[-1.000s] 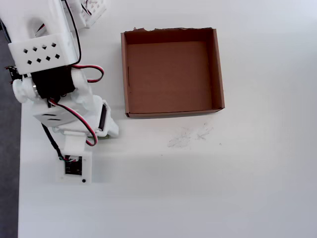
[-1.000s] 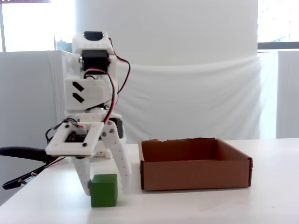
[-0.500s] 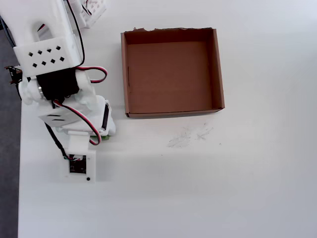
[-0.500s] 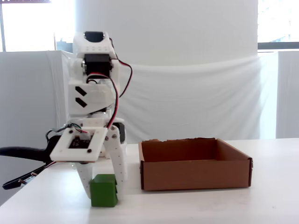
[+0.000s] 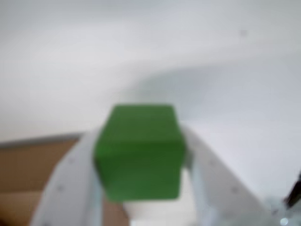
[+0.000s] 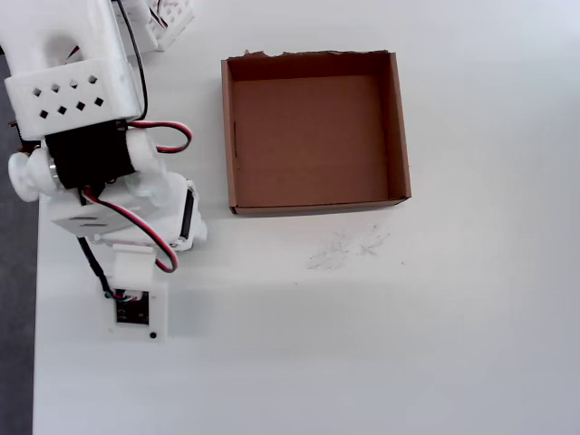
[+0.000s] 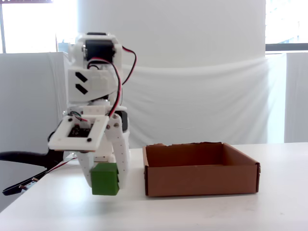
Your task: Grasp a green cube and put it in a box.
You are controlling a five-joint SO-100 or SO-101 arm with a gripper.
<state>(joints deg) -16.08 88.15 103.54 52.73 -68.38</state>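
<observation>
In the fixed view the green cube [image 7: 105, 179] hangs a little above the white table, left of the box [image 7: 199, 180]. My gripper [image 7: 106, 185] is shut on it, one white finger on each side. The blurred wrist view shows the green cube [image 5: 139, 150] pinched between the two fingers [image 5: 70, 188], with a brown part of the box [image 5: 28, 174] at the lower left. In the overhead view the arm [image 6: 100, 172] hides both cube and jaws. The cardboard box [image 6: 316, 209] lies empty to the arm's right, its torn edge at the top.
Faint scuff marks [image 6: 349, 246] mark the table below the box in the overhead view. The table's left edge [image 6: 34, 362] runs beside the arm. A black cable [image 7: 19, 158] trails off to the left. Another white part [image 6: 170, 16] sits at the top.
The cube stood on the table between the fingers; now it is off the surface in the shut gripper. The arm has risen and shifted slightly.
</observation>
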